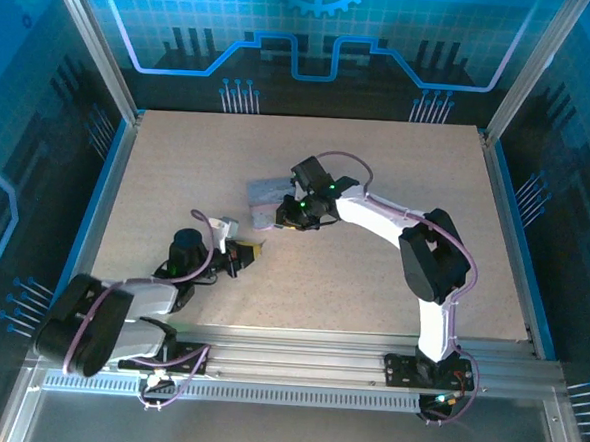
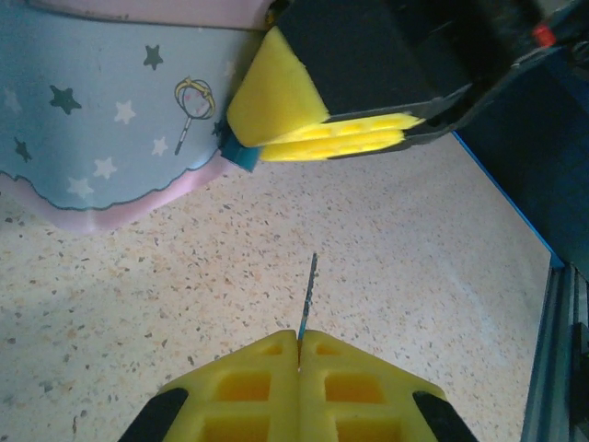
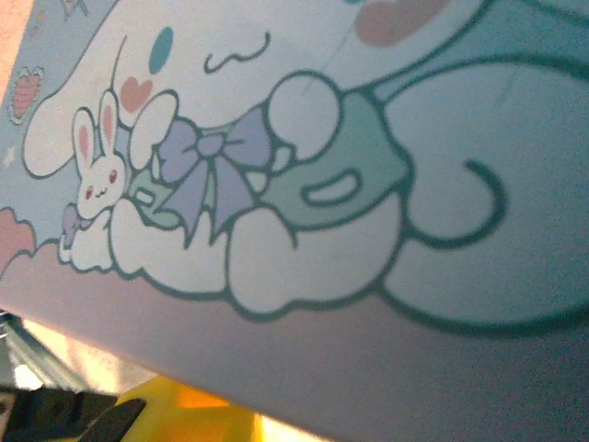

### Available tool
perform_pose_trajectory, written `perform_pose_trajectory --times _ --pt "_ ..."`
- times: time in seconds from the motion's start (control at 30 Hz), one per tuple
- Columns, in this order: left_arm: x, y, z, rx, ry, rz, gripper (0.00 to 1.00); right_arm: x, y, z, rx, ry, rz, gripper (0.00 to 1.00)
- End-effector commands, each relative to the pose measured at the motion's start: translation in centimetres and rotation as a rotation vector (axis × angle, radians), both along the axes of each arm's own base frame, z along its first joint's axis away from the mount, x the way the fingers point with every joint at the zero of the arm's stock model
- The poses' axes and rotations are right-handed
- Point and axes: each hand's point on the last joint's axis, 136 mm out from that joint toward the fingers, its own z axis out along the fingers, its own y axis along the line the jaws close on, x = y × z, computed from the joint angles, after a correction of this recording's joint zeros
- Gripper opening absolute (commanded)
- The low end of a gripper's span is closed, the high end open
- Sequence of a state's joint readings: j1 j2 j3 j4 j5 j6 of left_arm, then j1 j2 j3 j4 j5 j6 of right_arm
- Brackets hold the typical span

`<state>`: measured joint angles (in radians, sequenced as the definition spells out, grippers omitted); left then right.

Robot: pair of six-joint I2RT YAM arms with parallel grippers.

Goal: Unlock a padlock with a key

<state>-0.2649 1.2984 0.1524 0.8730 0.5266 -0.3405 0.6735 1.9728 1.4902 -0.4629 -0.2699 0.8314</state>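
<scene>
- At the middle of the pale speckled table point(image 1: 378, 166), seen from above, the right gripper point(image 1: 297, 213) reaches in against the near edge of a rounded rectangular pale silver-blue tin point(image 1: 269, 191). The left gripper point(image 1: 245, 250) sits just in front of it, nearer the arm bases.
- In the left wrist view, the left gripper point(image 2: 299, 336) has its two yellow fingertips pressed flat together. They are clamped on the thin dark metallic key point(image 2: 307, 293), a mere sliver that stands out from the seam between them.
- The key's free end points up the picture toward the right gripper point(image 2: 276, 145) and is apart from it, with bare table point(image 2: 414, 276) between.
- The right gripper's yellow pads point(image 2: 350, 138) lie a little apart. A small dark grey-blue metal piece, the padlock point(image 2: 242, 157), is pinched at their tip, and little of it shows beyond a blue corner.
- The padlock is just beside the tin's pink-edged lower rim — whether it touches I cannot tell.
- The tin point(image 2: 92, 120) shows a pale blue print of stars and a scalloped line here, resting on the table at the upper left.
- In the right wrist view, the tin's cartoon print point(image 3: 368, 138) is very close: a white long-eared figure with a lilac bow and a small white rabbit. One yellow finger point(image 3: 184, 414) shows blurred below the tin's edge.
</scene>
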Motion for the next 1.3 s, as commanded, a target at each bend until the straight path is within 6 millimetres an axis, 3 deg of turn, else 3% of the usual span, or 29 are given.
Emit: perform_pose_trajectory --times 0.0,0.4,0.77,1.27 --pt "1.2 -0.8 2.7 -0.058 -0.138 -0.02 0.0 -0.3 1.3 4.0 0.138 0.01 0.038 0.0" --pt "2.4 -0.9 3.0 -0.049 -0.189 -0.018 0.0 -0.1 1.4 7.3 0.258 0.05 0.045 0.01" --pt "3.2 -0.9 2.1 -0.123 -0.156 -0.028 0.0 -0.2 1.4 7.7 0.297 0.074 0.046 0.01" --pt "4.0 -1.3 3.4 -0.149 -0.18 -0.049 0.0 -0.5 1.5 8.1 0.313 0.08 0.057 0.0"
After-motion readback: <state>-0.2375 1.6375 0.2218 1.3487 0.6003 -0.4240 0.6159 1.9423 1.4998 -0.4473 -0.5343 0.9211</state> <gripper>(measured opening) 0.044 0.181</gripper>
